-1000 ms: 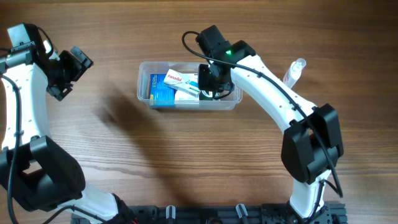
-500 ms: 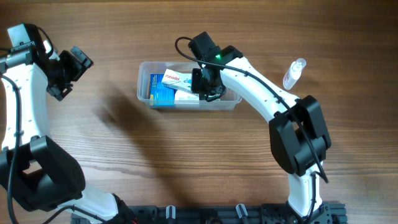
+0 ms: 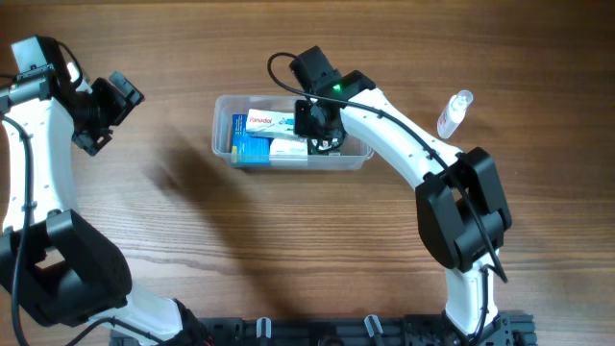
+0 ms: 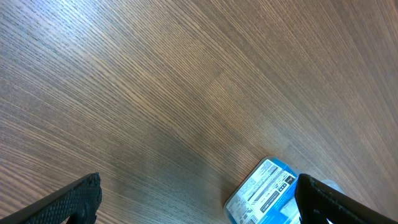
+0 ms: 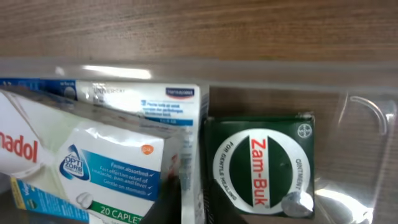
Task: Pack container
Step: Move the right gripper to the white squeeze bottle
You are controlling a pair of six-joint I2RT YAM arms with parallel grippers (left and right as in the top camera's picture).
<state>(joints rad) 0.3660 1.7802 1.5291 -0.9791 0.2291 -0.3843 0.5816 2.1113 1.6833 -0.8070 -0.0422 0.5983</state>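
The clear container [image 3: 219,135] sits at the table's back middle. In it lie a white Panadol box [image 3: 269,122], a blue box [image 3: 248,147] and a white box [image 3: 288,147]. My right gripper [image 3: 315,130] reaches down into the tub between these boxes and its right half. From the right wrist, the Panadol box [image 5: 93,155] leans over a white box with blue print [image 5: 161,102], beside a green Zam-Buk box [image 5: 261,165] on the container's floor [image 5: 354,143]. A dark finger [image 5: 177,199] rests against the Panadol box's edge; the grip is unclear. My left gripper [image 3: 117,117] hovers open, far left, empty.
A small clear spray bottle [image 3: 454,115] stands to the right of the tub, near the right arm's elbow. The left wrist view shows bare wood and a blue labelled bottle by the right-hand finger.
The right gripper has shifted left inside the container, and the Panadol box has moved left and come down flatter over the other boxes. The left arm has not moved.
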